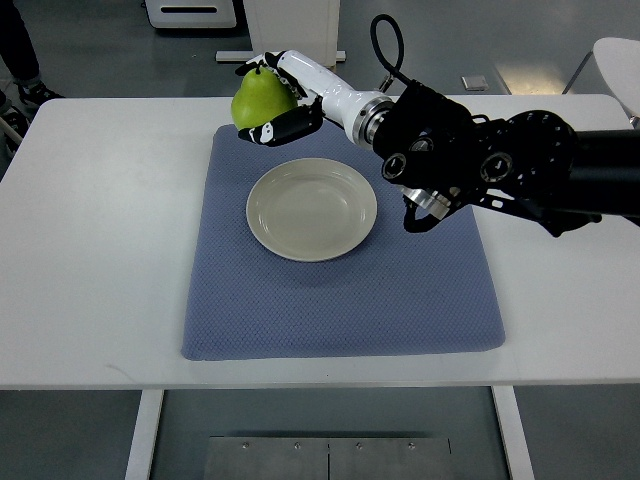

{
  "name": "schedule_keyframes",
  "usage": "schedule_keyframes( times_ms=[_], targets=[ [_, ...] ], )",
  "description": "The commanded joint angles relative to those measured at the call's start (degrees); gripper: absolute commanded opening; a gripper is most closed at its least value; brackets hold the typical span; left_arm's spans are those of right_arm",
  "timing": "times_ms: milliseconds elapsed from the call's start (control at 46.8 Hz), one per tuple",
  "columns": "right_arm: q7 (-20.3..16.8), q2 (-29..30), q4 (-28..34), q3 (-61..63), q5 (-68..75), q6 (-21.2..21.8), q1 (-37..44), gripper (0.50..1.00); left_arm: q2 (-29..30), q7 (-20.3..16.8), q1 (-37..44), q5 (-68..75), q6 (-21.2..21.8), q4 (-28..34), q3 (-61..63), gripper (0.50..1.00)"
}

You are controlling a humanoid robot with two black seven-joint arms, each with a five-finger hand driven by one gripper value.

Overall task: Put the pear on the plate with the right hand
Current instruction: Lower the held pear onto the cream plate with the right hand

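A blue mat (340,290) covers the white worktop (90,250), an empty cream plate (312,209) at its centre. Beyond the plate's far rim, the right hand (285,95) grips a green pear (260,98) above the mat's far-left corner. No legible writing appears.

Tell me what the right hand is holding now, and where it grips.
The right hand holds the green pear by its rounded body, fingers around its side, stem up.

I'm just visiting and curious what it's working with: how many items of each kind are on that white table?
Green pear, held in the right hand: 1
Round cream plate: 1
Blue fabric mat: 1
Total: 3
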Motion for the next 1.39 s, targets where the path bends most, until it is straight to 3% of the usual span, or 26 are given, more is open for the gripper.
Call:
schedule_keyframes(
  times_ms=[0, 428, 1369],
  targets=[
    [0.01, 1.80, -1.14, -0.20, -0.08, 0.01, -0.52, 0.500, 0.00, 0.01, 0.01, 0.00, -0.03, 0.01, 0.00, 1.000],
    [0.01, 1.98, -9.58, -3.72, -0.61, 0.09, -9.31, 0.500, 0.00, 0.01, 0.01, 0.00, -0.03, -0.07, 0.00, 1.000],
    [0.18, 1.98, -13.72, -3.81, -0.87, -0.08, -20.48, 0.500, 0.00, 0.01, 0.01, 0.00, -0.03, 0.01, 0.00, 1.000]
  ],
)
